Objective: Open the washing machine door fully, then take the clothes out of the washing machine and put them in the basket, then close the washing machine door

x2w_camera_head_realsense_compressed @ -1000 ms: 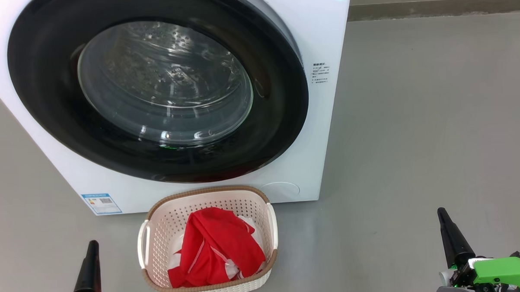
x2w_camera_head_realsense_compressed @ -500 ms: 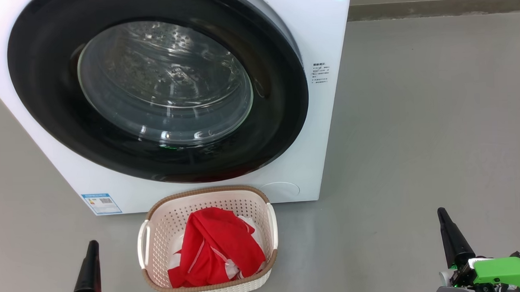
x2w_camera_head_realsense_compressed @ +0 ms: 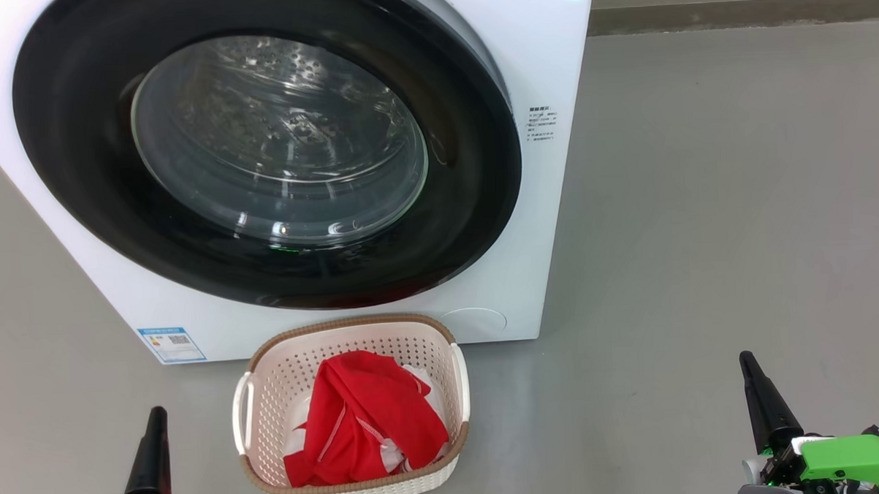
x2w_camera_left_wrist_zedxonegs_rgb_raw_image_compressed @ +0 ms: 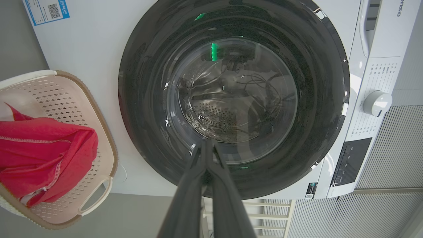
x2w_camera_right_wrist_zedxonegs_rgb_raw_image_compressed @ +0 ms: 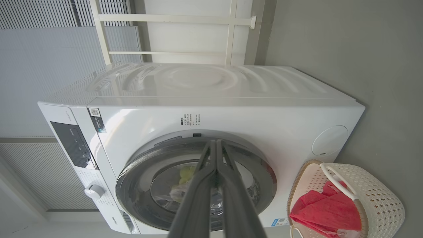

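Observation:
The washing machine (x2w_camera_head_realsense_compressed: 547, 199) stands before me with its round black door (x2w_camera_head_realsense_compressed: 268, 150) lying flat against the front, the steel drum visible through the glass. On the floor in front sits the cream basket (x2w_camera_head_realsense_compressed: 269, 399) holding the red clothes (x2w_camera_head_realsense_compressed: 365, 418) with white trim. My left gripper (x2w_camera_head_realsense_compressed: 153, 432) rests low at the lower left, shut and holding nothing. At the lower right, my right gripper (x2w_camera_head_realsense_compressed: 755, 382) is shut too, with nothing in it. Both wrist views show the door (x2w_camera_left_wrist_zedxonegs_rgb_raw_image_compressed: 231, 96) (x2w_camera_right_wrist_zedxonegs_rgb_raw_image_compressed: 198, 185), the basket (x2w_camera_left_wrist_zedxonegs_rgb_raw_image_compressed: 99, 138) (x2w_camera_right_wrist_zedxonegs_rgb_raw_image_compressed: 380, 195) and the pressed-together fingers (x2w_camera_left_wrist_zedxonegs_rgb_raw_image_compressed: 205, 158) (x2w_camera_right_wrist_zedxonegs_rgb_raw_image_compressed: 216, 162).
Grey floor (x2w_camera_head_realsense_compressed: 701, 194) stretches to the right of the machine up to a wall base (x2w_camera_head_realsense_compressed: 738, 13). A blue energy label (x2w_camera_head_realsense_compressed: 171, 344) sits on the machine's lower front. The control panel and dial (x2w_camera_left_wrist_zedxonegs_rgb_raw_image_compressed: 376, 102) are on the machine's upper part.

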